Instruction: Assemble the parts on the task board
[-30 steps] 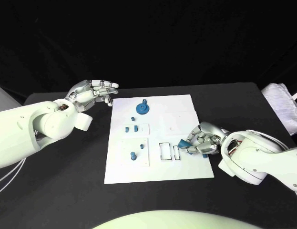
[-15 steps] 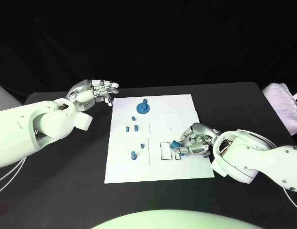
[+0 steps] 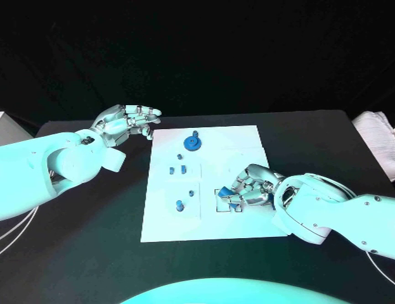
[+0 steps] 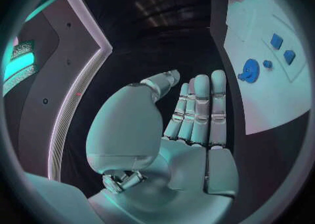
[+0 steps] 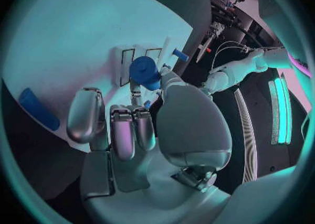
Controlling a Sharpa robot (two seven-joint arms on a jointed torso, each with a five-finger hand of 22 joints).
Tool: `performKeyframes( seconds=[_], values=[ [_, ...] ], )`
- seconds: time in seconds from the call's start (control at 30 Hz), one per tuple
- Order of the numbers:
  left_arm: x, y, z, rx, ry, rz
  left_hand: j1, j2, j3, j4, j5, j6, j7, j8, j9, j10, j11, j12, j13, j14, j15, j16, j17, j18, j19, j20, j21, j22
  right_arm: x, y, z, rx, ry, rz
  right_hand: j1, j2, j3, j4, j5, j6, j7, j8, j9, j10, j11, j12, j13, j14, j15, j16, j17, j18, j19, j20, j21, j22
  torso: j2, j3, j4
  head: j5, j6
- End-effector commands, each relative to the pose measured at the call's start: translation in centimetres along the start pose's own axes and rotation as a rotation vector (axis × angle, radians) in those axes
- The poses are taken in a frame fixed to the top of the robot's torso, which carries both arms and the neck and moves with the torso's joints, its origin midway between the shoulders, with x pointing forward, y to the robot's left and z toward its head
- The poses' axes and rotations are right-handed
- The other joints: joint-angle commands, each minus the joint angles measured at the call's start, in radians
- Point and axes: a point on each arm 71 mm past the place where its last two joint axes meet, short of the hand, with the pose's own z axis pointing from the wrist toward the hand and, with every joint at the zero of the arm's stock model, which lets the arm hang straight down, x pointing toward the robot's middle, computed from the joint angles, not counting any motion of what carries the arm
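Work looks about half done, I'd judge. In the head view the white board (image 3: 211, 218) lies flat at the middle of the black worktop (image 3: 87, 253). A round blue disc (image 3: 191, 143) sits near the board's top edge, small blue pegs (image 3: 178, 170) stand left of centre, and another peg (image 3: 179, 204) stands lower down. Just right of centre the right robot hand (image 3: 246, 190) is clamped on a blue block (image 3: 231, 196) over the outlined slots, not yet seated as far as I can tell. The left robot hand (image 3: 126, 119) hovers at the upper left, off the board, fingers apart, holding nothing.

From the left wrist view, smooth silver fingers (image 4: 200, 108) lie straight beside the matte board.

From the right wrist view, a glossy blue piece (image 5: 144, 72) is pinched at the fingertips over rectangular slots; a flat blue bar (image 5: 38, 109) lies at the left.
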Motion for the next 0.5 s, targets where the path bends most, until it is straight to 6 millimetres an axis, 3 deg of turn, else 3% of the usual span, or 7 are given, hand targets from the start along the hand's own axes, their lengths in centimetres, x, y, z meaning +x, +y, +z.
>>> performKeyframes(
  seconds=[0.03,0.13,0.33,0.5],
  values=[
    [0.21,-0.09,0.0,0.005,0.016,-0.029,-0.006,0.0,0.001,0.006,0.002,-0.009,0.0,0.005,-0.001,-0.006,0.001,0.004,-0.001,-0.003,0.005,0.003,0.001,0.007,0.006,0.0,-0.004,-0.001,-0.16,0.19,0.11,-0.01,-0.037,-0.042,-0.022,-0.004,0.006,-0.002,-0.024,0.059,-0.053,0.005,-0.001,0.104,-0.008,0.004,0.263,0.106,-0.009,0.004,0.263,-0.019,0.043,-0.007,0.005,0.167,0.001,0.0002,-0.0011,0.001,0.002],
    [0.23,-0.09,-0.02,0.005,0.016,-0.032,-0.006,0.0,0.001,0.006,0.002,-0.009,0.0,0.005,-0.001,-0.006,0.001,0.004,-0.001,-0.003,0.005,0.003,0.001,0.007,0.006,0.0,-0.004,-0.001,-0.13,0.35,0.19,-0.013,-0.044,-0.049,-0.038,-0.006,0.01,-0.001,-0.054,0.063,-0.055,0.012,0.001,0.104,-0.009,0.004,0.263,0.106,-0.01,0.004,0.263,-0.02,0.044,-0.008,0.01,0.17,0.001,0.0004,-0.0014,0.002,0.001],
    [0.24,-0.09,-0.02,0.004,0.017,-0.034,-0.006,0.0,0.001,0.007,0.002,-0.009,0.0,0.005,-0.001,-0.006,0.001,0.005,-0.001,-0.003,0.005,0.003,0.001,0.007,0.006,0.0,-0.004,-0.001,0.04,0.56,0.3,-0.014,-0.036,-0.069,-0.08,0.007,0.013,0.0,-0.067,0.062,-0.056,0.019,0.002,0.104,-0.01,0.004,0.263,0.106,-0.01,0.004,0.263,-0.02,0.044,-0.009,0.01,0.172,0.001,0.0013,-0.0008,0.003,-0.001],
    [0.22,-0.09,-0.03,0.004,0.017,-0.034,-0.007,0.001,0.001,0.007,0.002,-0.009,0.0,0.005,-0.001,-0.006,0.001,0.005,-0.002,-0.003,0.005,0.004,0.001,0.007,0.006,0.0,-0.004,-0.001,0.33,0.62,0.38,-0.01,-0.001,-0.115,-0.157,0.019,0.008,0.001,-0.089,0.057,-0.056,0.03,0.005,0.104,-0.01,0.004,0.263,0.106,-0.01,0.004,0.263,-0.02,0.043,-0.008,0.005,0.173,0.0,0.0013,-0.0004,0.004,-0.003]
  ],
)
